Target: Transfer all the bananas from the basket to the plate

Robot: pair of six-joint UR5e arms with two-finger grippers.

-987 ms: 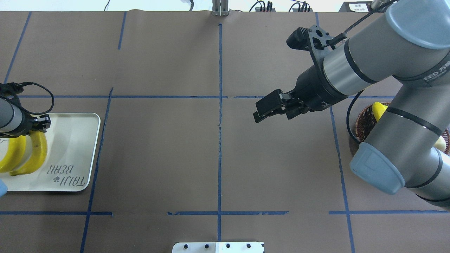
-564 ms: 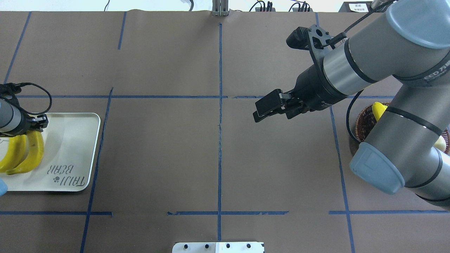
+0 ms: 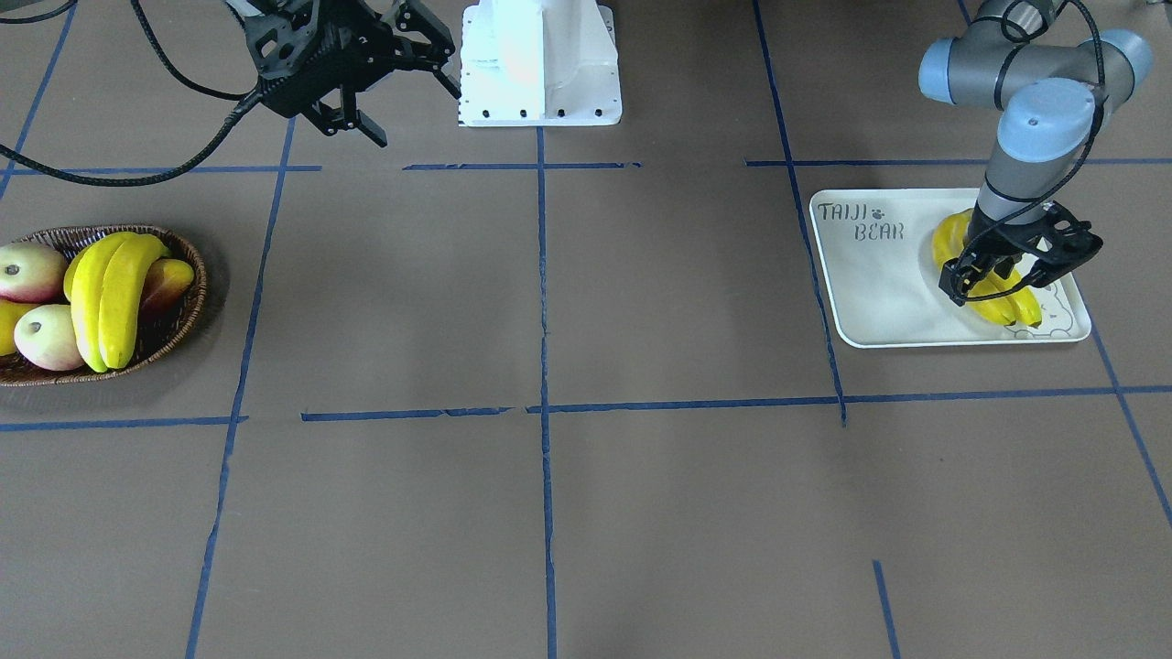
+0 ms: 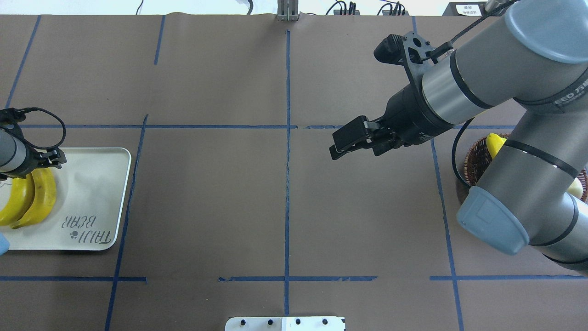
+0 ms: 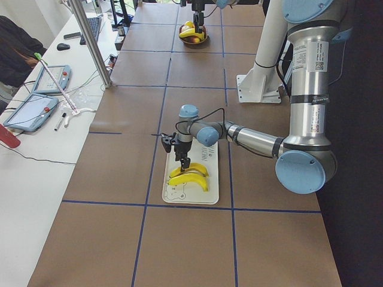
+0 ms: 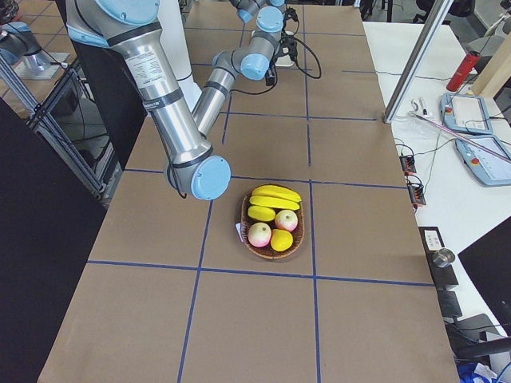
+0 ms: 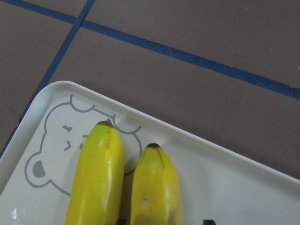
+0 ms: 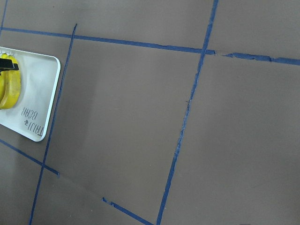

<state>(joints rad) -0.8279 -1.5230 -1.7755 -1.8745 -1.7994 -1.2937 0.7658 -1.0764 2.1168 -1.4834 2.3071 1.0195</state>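
Note:
The cream plate [image 4: 92,193] lies at the table's left end and also shows in the front view [image 3: 870,284]. Two bananas lie side by side on it. My left gripper [image 4: 46,162] is low over the plate, opening to let go of the banana [image 4: 43,202] nearer the plate's middle, next to the other one [image 4: 18,202]. The wrist view shows both tips [image 7: 154,187] over the bear drawing. Two more bananas [image 3: 105,293] lie in the wicker basket [image 3: 195,275] at the right end. My right gripper [image 4: 337,147] hangs open and empty above the table, left of the basket.
The basket also holds red-yellow round fruit [image 3: 46,334] and another yellow fruit. My right arm's elbow covers most of the basket [image 4: 475,161] in the overhead view. The robot's white base [image 3: 540,64] stands at the near table edge. Blue tape lines grid the brown table.
My left gripper has moved left with its banana, bringing it close beside the other banana on the plate. The right arm has barely moved.

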